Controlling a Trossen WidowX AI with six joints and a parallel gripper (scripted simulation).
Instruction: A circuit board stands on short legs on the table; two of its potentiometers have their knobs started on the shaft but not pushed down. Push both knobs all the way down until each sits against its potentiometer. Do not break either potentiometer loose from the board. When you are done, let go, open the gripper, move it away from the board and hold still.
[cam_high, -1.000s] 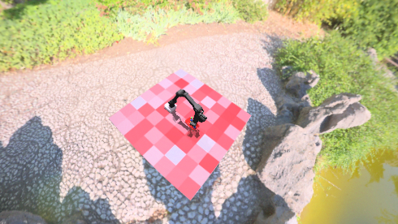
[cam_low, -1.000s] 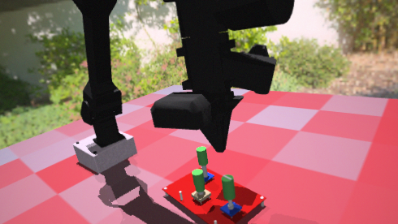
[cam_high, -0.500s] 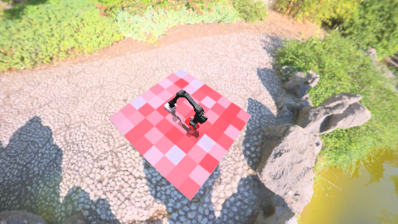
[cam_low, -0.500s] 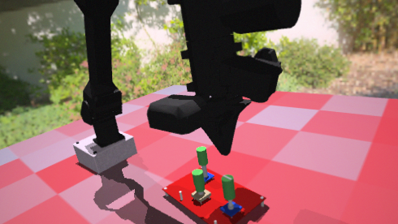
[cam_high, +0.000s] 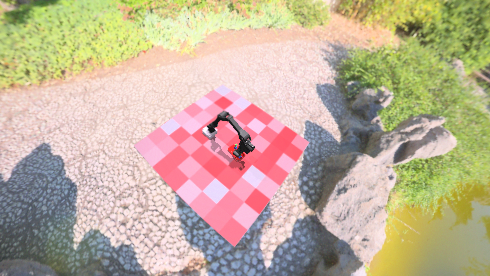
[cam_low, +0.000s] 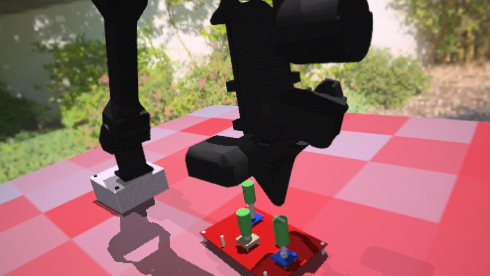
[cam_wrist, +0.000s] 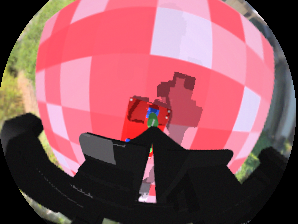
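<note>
The red circuit board (cam_low: 225, 226) (cam_high: 231, 151) stands on short legs and carries three green knobs. The back knob (cam_low: 248, 192) is above a blue potentiometer (cam_low: 257, 218), with bare grey shaft showing between. The middle knob (cam_low: 244, 223) is over a beige potentiometer (cam_low: 247, 241), with a small gap. The front knob (cam_low: 281, 231) is over another blue potentiometer (cam_low: 284, 258), with some shaft showing. My gripper (cam_low: 278, 203) (cam_wrist: 153, 129) is shut and empty, its tips pointing down. In the exterior view they appear just above the front knob; contact is not visible. In the wrist view they partly cover a knob (cam_wrist: 153, 120).
The arm's pale grey base (cam_low: 142, 187) (cam_high: 209, 132) stands left of the board. A short pale pin (cam_low: 222, 241) rises from the board near its left edge. The board lies on a pink and red checked surface (cam_low: 415, 187) (cam_high: 216, 191). The arm casts shadows there.
</note>
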